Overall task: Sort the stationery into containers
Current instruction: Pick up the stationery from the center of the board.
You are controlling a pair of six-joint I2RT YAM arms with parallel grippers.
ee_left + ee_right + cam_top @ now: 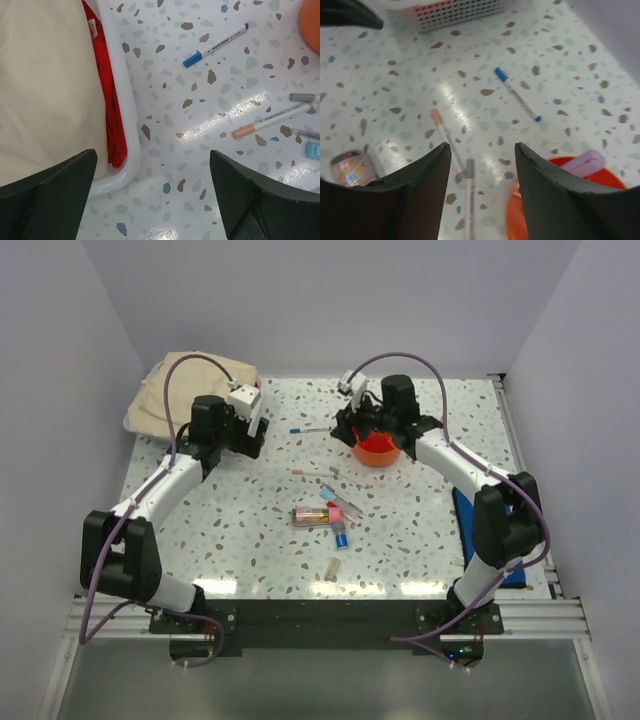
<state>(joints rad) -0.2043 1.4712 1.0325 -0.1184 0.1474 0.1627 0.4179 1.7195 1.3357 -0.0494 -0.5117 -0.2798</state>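
Note:
The orange tub [377, 451] stands at the back middle of the table, and a lilac marker [585, 162] lies inside it. My right gripper [352, 428] is open and empty, just above the tub's left rim [555, 205]. My left gripper [252, 438] is open and empty, well above bare table beside the basket. A blue-tipped pen [310, 428] lies between the two grippers. An orange-tipped pen [315, 472] and a grey-tipped pen [470, 192] lie nearer. A clear tube [312, 515], a pink marker [346, 508], a blue marker [341, 538] and a small cap [333, 567] lie mid-table.
A beige cloth bundle [190, 390] fills a white basket [131, 125] at the back left, with red fabric [102, 75] along its edge. A flat blue mat [470, 525] lies at the right under the right arm. White walls enclose the table on three sides.

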